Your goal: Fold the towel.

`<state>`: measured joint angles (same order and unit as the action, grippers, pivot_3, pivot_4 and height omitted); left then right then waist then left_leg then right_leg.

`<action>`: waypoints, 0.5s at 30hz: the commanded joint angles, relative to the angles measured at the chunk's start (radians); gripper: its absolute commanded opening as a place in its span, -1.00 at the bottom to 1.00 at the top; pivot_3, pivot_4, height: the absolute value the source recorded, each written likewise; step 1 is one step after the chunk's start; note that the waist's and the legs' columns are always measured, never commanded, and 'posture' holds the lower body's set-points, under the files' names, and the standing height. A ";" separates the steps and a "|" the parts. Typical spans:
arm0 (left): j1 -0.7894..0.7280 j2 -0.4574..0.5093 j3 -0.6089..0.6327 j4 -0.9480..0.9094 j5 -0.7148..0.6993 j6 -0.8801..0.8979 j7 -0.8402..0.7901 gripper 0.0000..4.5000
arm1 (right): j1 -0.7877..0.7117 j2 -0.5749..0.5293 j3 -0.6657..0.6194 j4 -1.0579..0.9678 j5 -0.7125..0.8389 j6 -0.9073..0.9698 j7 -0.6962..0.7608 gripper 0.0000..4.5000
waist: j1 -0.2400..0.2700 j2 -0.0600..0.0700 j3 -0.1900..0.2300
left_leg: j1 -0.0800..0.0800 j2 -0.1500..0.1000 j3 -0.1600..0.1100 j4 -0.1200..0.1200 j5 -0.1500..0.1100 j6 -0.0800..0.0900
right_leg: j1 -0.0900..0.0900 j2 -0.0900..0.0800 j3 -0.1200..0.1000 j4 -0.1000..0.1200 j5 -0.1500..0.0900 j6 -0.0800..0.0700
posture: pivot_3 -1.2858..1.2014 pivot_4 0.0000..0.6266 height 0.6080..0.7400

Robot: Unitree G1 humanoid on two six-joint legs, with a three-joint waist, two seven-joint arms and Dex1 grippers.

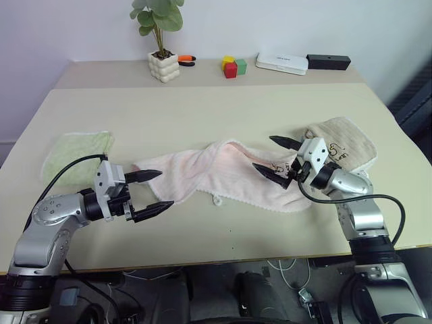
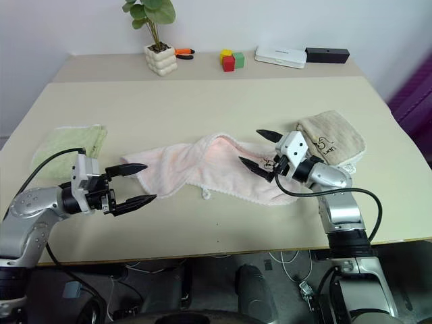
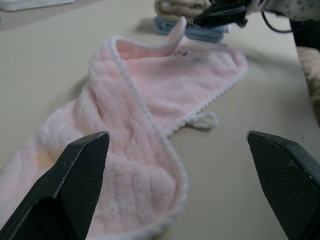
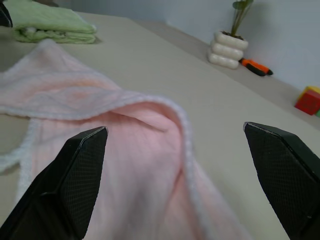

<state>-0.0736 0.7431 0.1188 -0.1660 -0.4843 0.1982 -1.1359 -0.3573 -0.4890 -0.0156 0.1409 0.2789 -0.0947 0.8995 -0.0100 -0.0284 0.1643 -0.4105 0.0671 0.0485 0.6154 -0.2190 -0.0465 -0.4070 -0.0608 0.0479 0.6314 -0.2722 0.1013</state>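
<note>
The pale pink towel [image 1: 223, 173] lies rumpled and partly folded over itself across the middle of the table, with its whitish scalloped edge and a small hanging loop [image 1: 217, 200] at the near side. My left gripper [image 1: 156, 191] hovers open just off the towel's left end, fingers pointing toward it, holding nothing. My right gripper [image 1: 275, 156] stands open over the towel's right end, where a small dark mark [image 2: 268, 162] shows, also with nothing between its fingers. The left wrist view looks along the towel [image 3: 145, 130]; the right wrist view has its raised fold [image 4: 150, 145].
A light green folded towel [image 1: 77, 154] lies at the left, a tan folded towel [image 1: 344, 143] at the right behind my right gripper. On the back ledge stand a potted plant [image 1: 162, 47], coloured blocks [image 1: 233, 66], a white box [image 1: 281, 63] and a black box [image 1: 329, 62].
</note>
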 commanded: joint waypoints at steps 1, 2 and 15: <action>-0.037 0.017 -0.059 0.041 0.115 -0.116 -0.017 1.00 | 0.021 -0.002 -0.023 -0.075 0.008 -0.008 -0.026 0.97 | -0.001 0.000 0.000 | 0.000 0.000 0.000 0.000 0.000 0.000 | 0.000 0.000 0.000 0.000 0.000 0.000 | 0.03 -0.52 1.00; -0.057 0.013 -0.067 0.067 0.144 -0.145 -0.007 1.00 | 0.030 -0.002 -0.024 -0.082 0.008 -0.007 -0.032 0.97 | -0.001 0.000 0.000 | 0.000 0.000 0.000 0.000 0.000 0.000 | 0.000 0.000 0.000 0.000 0.000 0.000 | 0.03 -0.52 1.00; -0.146 0.002 -0.163 0.255 0.233 -0.226 -0.069 1.00 | 0.123 -0.028 -0.052 -0.220 0.022 0.058 -0.100 0.97 | -0.003 0.000 0.000 | 0.000 0.000 0.000 0.000 0.000 0.000 | 0.000 0.000 0.000 0.000 0.000 0.001 | 0.03 -0.52 1.00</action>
<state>-0.2047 0.7421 -0.0368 0.0845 -0.2521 -0.0435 -1.1981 -0.2351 -0.5018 -0.0445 -0.0351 0.2878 -0.0378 0.8077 -0.0126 -0.0282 0.1643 -0.4105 0.0672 0.0486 0.6151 -0.2191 -0.0464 -0.4075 -0.0603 0.0479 0.6318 -0.2719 0.1019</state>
